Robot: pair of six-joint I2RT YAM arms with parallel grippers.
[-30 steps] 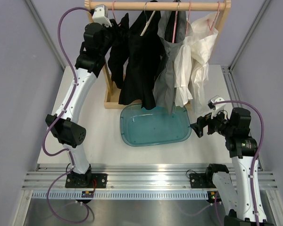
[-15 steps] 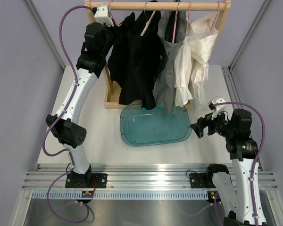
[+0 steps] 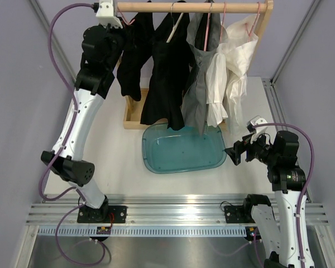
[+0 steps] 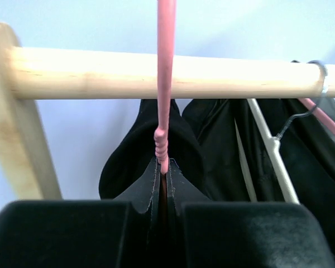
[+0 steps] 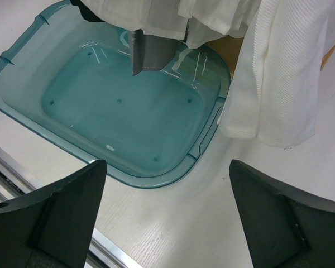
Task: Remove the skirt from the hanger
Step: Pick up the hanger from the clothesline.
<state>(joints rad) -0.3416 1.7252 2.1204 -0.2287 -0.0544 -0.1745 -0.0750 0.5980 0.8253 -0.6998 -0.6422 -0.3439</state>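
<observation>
Up at the far left end of the wooden rail [image 4: 156, 72], my left gripper [image 4: 163, 178] is clamped tight on a pink hanger [image 4: 165, 84]. Rightward, a different black garment hangs mid-rail, its hem over the teal tub [image 3: 178, 151]. My right gripper [image 3: 238, 151] gapes wide, holding nothing, just right of the tub.

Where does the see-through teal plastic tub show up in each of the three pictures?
Top external: the teal plastic tub sits in the middle of the picture.
Left wrist: not in it.
Right wrist: it fills the upper left.
Shared landmark: the white textured garment hanging by the tub's right end, seen in the top and right wrist views only.
</observation>
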